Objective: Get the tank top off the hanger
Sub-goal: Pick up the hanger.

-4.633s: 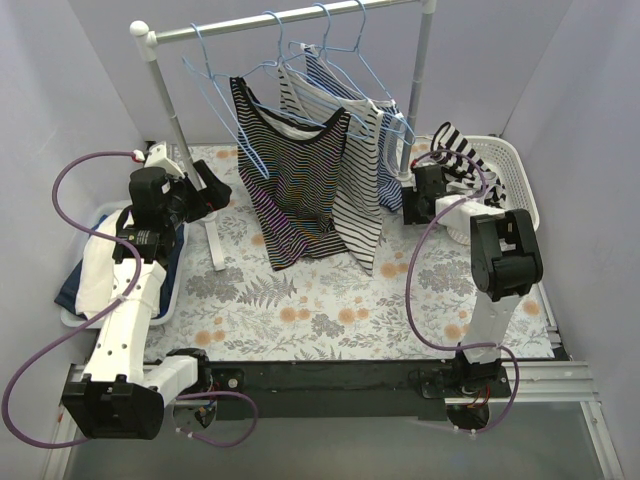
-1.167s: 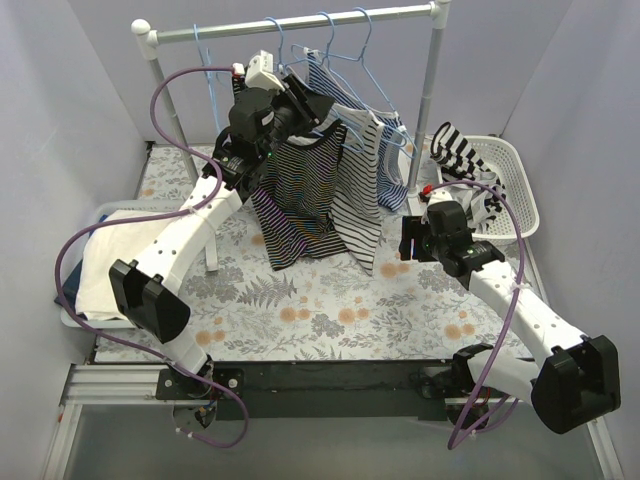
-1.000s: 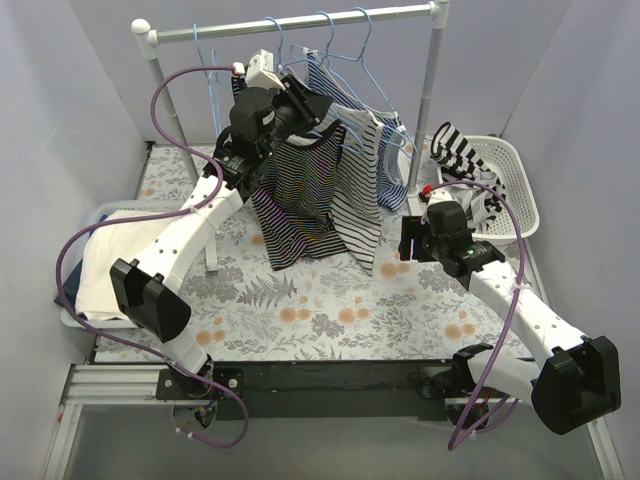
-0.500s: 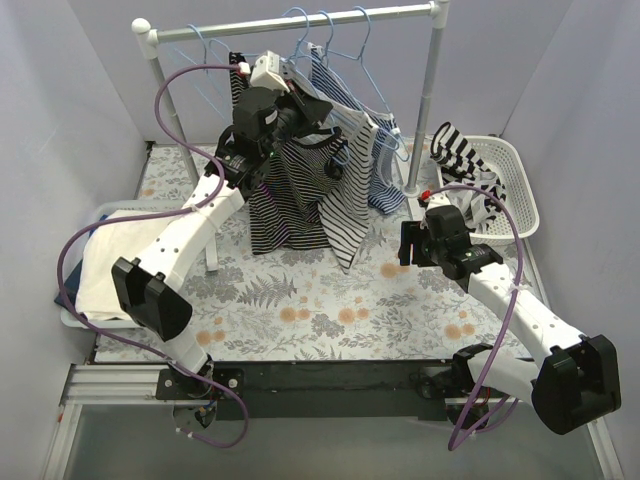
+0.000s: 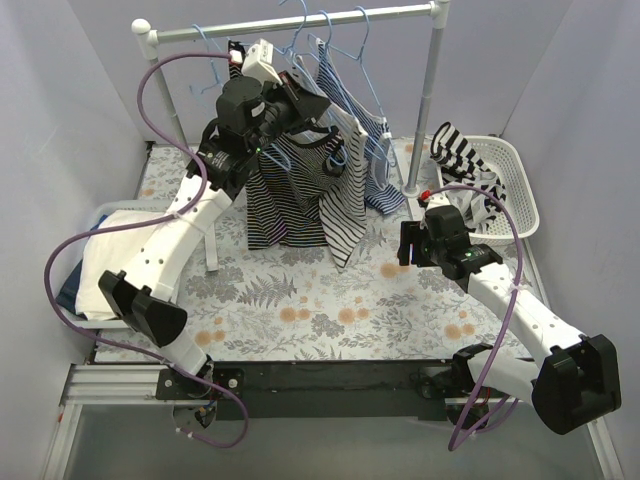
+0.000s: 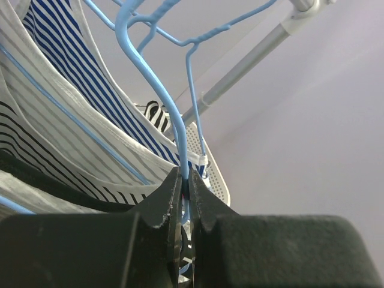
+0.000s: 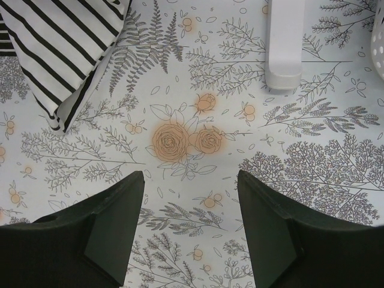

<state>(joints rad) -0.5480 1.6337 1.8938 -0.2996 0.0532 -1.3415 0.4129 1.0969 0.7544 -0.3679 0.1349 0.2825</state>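
— Blue wire hanger (image 6: 157,90): who's gripping it?
— Your left fingers (image 6: 168,198) are pinching it below the metal rail (image 5: 400,12), and the black-striped tank top (image 5: 285,195) is hanging on it.
— And your right fingers (image 7: 114,216)?
— They're hovering spread above the floral tabletop (image 7: 198,78).

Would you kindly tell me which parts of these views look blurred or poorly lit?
Left wrist: the left gripper is dark and blurred, the blue hanger it clamps sharp. Right wrist: the open right gripper is silhouetted, the floral tablecloth crisp. Top external: even light, soft shadows.
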